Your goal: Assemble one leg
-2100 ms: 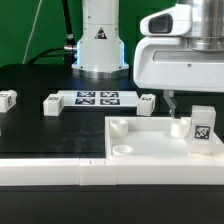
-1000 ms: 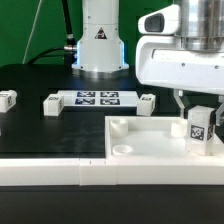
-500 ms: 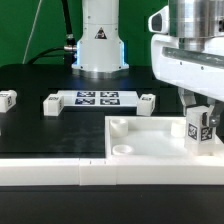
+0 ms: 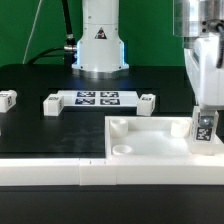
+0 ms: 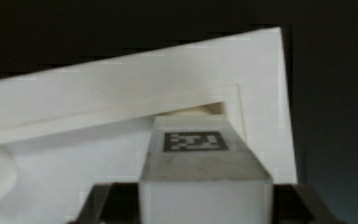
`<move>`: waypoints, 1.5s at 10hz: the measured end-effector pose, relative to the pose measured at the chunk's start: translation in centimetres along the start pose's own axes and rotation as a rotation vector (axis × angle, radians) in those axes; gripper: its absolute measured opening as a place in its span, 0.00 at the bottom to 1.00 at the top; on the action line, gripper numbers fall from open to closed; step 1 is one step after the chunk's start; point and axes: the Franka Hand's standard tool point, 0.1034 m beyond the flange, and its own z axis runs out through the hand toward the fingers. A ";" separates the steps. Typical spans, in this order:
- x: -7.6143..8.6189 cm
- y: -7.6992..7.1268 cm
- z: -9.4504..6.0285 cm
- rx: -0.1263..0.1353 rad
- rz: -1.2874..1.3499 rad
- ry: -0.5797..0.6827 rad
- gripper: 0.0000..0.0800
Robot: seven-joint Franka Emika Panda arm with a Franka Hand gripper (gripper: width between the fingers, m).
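Observation:
The leg (image 4: pixel 205 132), a stubby white block with a square marker tag, stands upright in the corner socket of the large white square piece (image 4: pixel 150 150) at the exterior view's right. My gripper (image 4: pixel 205 116) has come down over it from above. In the wrist view the leg (image 5: pixel 202 150) fills the space between my two dark fingers (image 5: pixel 115 206), which press against its sides. The white square piece (image 5: pixel 105 100) lies below it. The gripper (image 5: pixel 202 208) is shut on the leg.
Three more small white legs lie on the black table: one at the far left (image 4: pixel 8 99), one left of the marker board (image 4: pixel 52 104), one right of it (image 4: pixel 147 100). The marker board (image 4: pixel 98 98) lies in front of the robot base (image 4: pixel 100 40).
My gripper closed on the standing leg and turned about a quarter turn.

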 end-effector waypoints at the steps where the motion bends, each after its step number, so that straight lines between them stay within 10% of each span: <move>1: 0.0 0.0 0.0 0.000 -0.002 0.000 0.37; 5: 0.0 0.0 0.0 -0.001 -0.156 0.000 0.78; 15: 0.2 -0.4 -0.1 -0.065 -1.486 0.059 0.81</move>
